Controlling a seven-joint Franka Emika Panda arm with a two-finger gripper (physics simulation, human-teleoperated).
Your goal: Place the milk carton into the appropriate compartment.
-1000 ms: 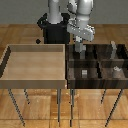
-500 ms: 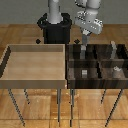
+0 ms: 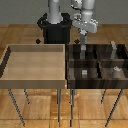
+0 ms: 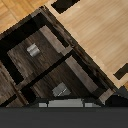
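My gripper (image 3: 83, 48), grasping the milk carton (image 3: 83, 51), hangs over the dark divided tray's (image 3: 95, 85) far compartment; I'd lower straight, clear of dividers.

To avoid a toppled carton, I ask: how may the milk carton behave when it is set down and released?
The milk carton, seemingly held in the gripper at the dark divided tray, looks tall and narrow, so it may tip if released tilted. Its flat sides probably grip well. It looks small, so it is likely light.
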